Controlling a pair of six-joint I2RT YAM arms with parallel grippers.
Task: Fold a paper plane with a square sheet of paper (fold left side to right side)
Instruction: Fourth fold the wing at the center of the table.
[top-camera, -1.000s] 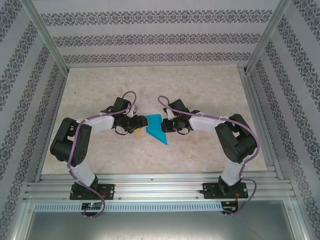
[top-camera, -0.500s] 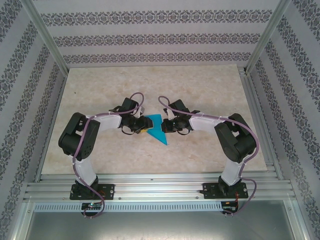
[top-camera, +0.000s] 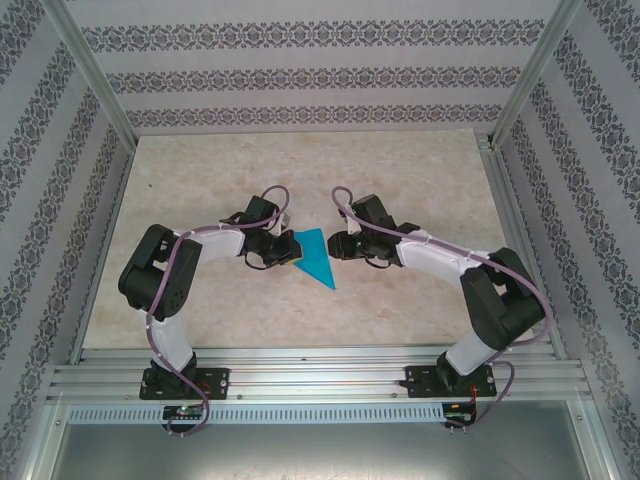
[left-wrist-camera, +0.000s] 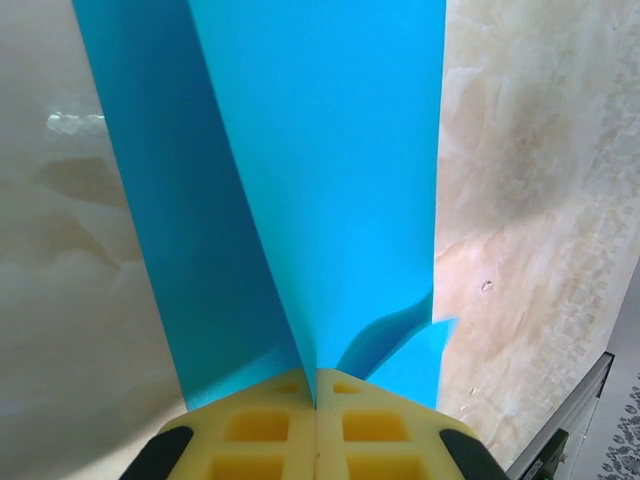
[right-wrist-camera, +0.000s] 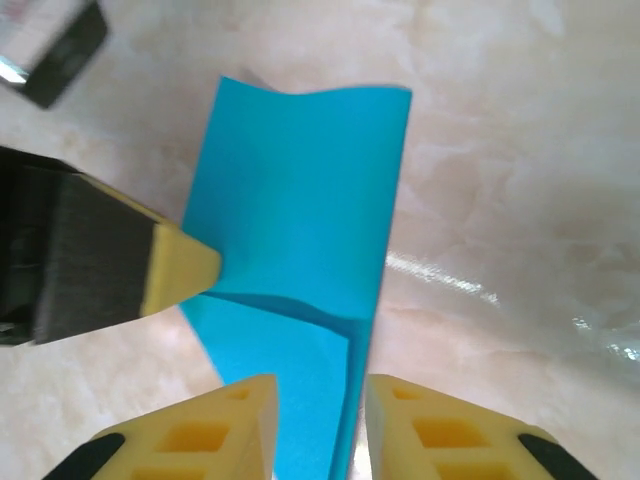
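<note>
Two pincers meet over the middle of the marbled tabletop (top-camera: 300, 170), where the cyan-blue sheet of paper (top-camera: 315, 258) sits folded into a pointed shape, its tip toward the arm bases. The left pincer (left-wrist-camera: 316, 385) has its yellow pads pressed together on the paper's left edge, a crease running up to them. The right pincer (right-wrist-camera: 320, 385) stands at the opposite edge, jaws apart, gripping nothing.
</note>
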